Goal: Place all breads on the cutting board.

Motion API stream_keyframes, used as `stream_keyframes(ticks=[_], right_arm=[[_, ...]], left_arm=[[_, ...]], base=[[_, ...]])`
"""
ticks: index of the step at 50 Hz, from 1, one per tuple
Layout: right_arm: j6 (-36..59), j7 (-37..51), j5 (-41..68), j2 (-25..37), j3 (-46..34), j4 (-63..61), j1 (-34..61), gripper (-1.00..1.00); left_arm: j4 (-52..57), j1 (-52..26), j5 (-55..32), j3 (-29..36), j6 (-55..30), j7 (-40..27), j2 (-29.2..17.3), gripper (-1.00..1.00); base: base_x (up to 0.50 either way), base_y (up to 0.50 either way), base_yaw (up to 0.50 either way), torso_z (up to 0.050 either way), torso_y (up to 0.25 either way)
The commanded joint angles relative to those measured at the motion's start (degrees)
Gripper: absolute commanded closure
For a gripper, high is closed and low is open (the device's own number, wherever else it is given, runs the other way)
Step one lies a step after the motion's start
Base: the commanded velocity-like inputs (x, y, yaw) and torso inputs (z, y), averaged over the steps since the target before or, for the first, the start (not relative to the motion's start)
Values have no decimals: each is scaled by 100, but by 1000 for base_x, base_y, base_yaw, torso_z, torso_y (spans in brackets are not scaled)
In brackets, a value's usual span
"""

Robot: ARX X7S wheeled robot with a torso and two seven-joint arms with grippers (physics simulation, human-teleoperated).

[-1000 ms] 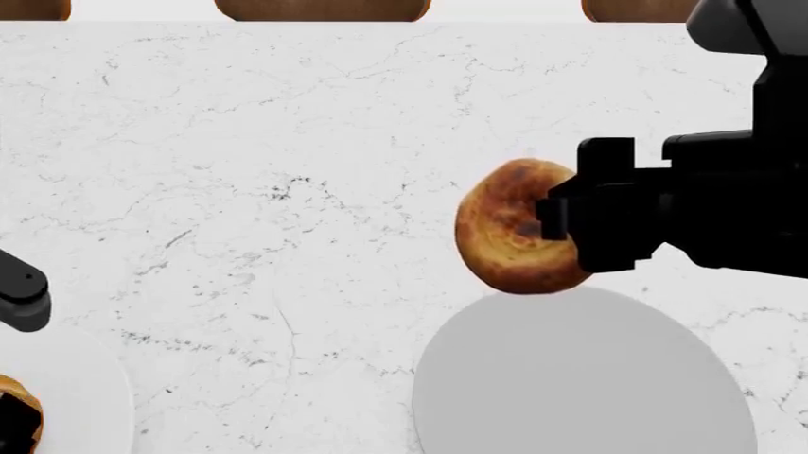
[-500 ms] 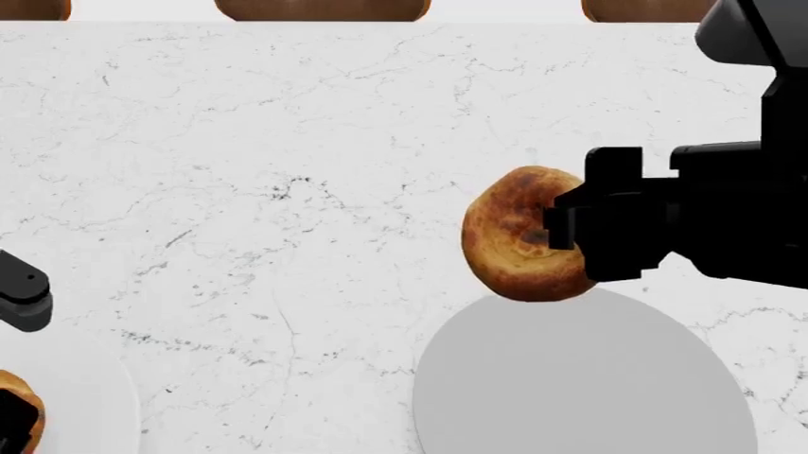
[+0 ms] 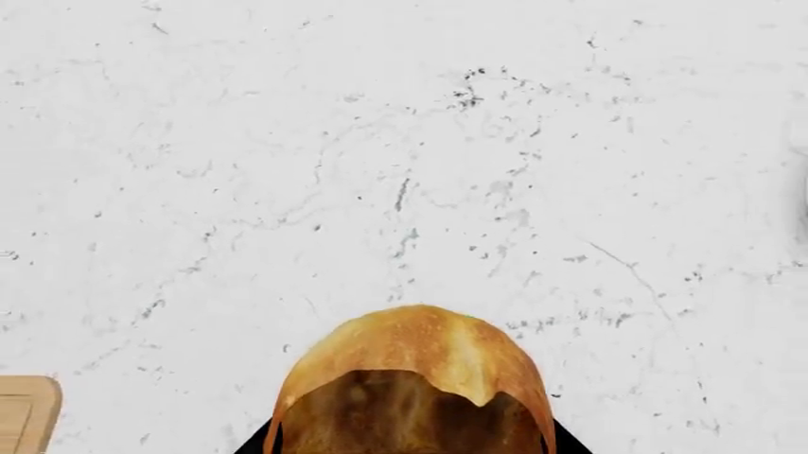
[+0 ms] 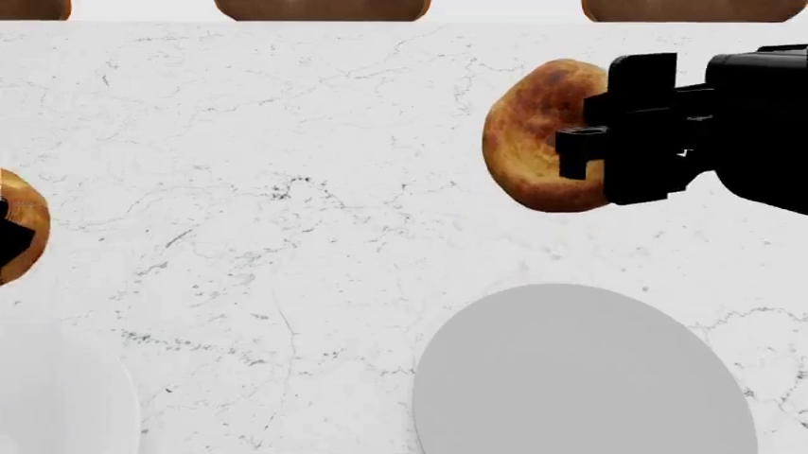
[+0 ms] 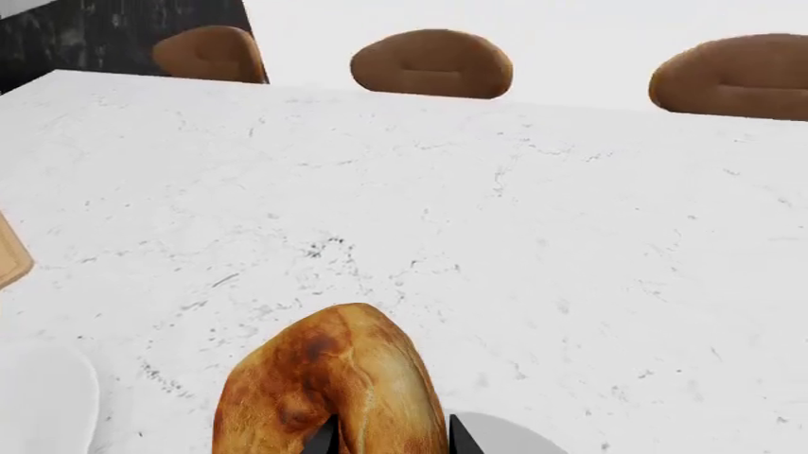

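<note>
Nearest, two round white plates are seen, one (image 4: 588, 374) below the right arm and one (image 4: 57, 397) at the left edge, both emptied. Two breads are counted: one (image 4: 546, 134) clamped in the right gripper (image 4: 593, 128) and raised since a second ago, the other (image 4: 19, 236) lifted in the left gripper (image 4: 10, 236). One cutting board (image 3: 26, 416) is glimpsed, still bare. Beyond, three chairs (image 5: 432, 62) are visible.
</note>
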Motion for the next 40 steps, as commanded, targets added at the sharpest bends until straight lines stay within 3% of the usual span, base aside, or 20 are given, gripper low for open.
stream_keyframes(ticks=[1, 18, 24, 40], right_arm=[[-450, 496, -55, 47, 228, -569, 103, 100], [-1069, 321, -784, -241, 387, -487, 76, 100], [-1218, 276, -920, -377, 383, -403, 37, 100], [-1334, 114, -1086, -433, 370, -409, -61, 100]], left_arm=[[-664, -624, -323, -667, 858, -405, 77, 100], [-860, -489, -548, -1216, 2103, -983, 415, 100], [-1015, -485, -626, -1252, 2195, -1070, 590, 100], [-1244, -588, -364, -1269, 2456, -1062, 847, 100]], base=[[0, 0, 0, 0, 0], [0, 0, 0, 0, 0], [0, 25, 0, 0, 0], [0, 469, 0, 0, 1]])
